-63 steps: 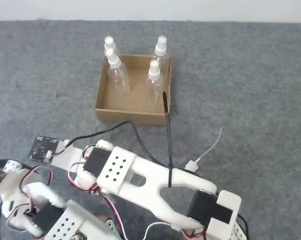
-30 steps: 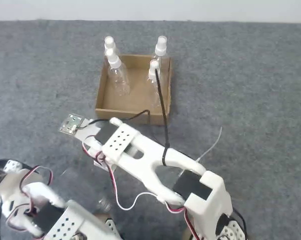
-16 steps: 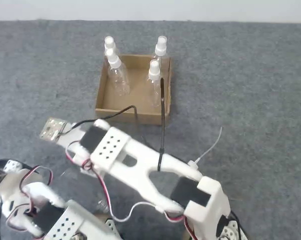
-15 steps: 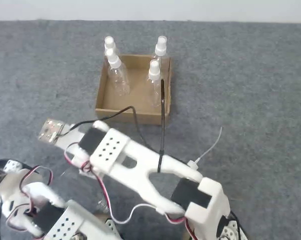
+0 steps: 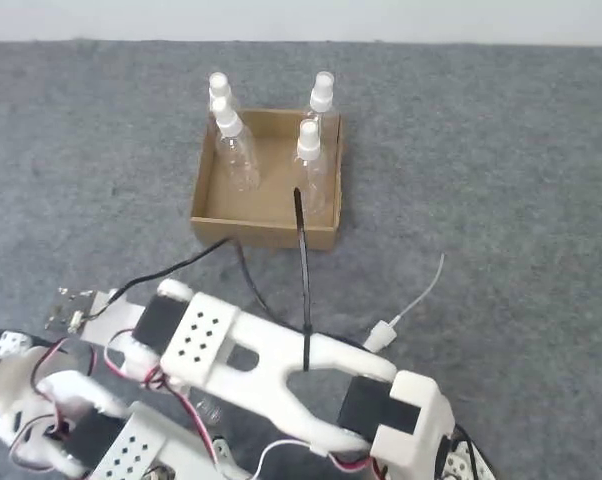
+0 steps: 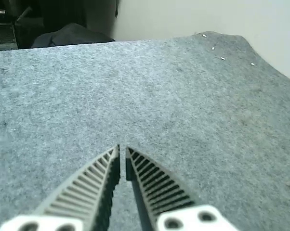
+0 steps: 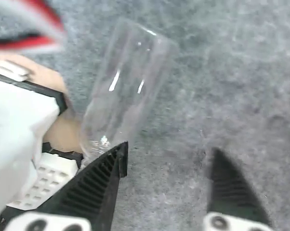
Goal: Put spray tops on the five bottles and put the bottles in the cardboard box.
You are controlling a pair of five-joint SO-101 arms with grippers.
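Close to us, the right gripper is wide open and holds nothing. Its two fingers stand far apart, and we see gray carpet between them. A clear bottle lies on its side on the carpet. It is not between the fingers. One end of it is just beside the tip of one finger, and the rest of it points away from the gripper. The other finger is well apart from the bottle.

The left gripper is almost closed, with just a thin crack between its tips. It holds nothing and points over the carpet.

Farther off, from the high view, we see a white arm across the near carpet. Past it sits the box. Four more bottles with white spray tops stand upright there. Two are inside the box and two are at its far corners.
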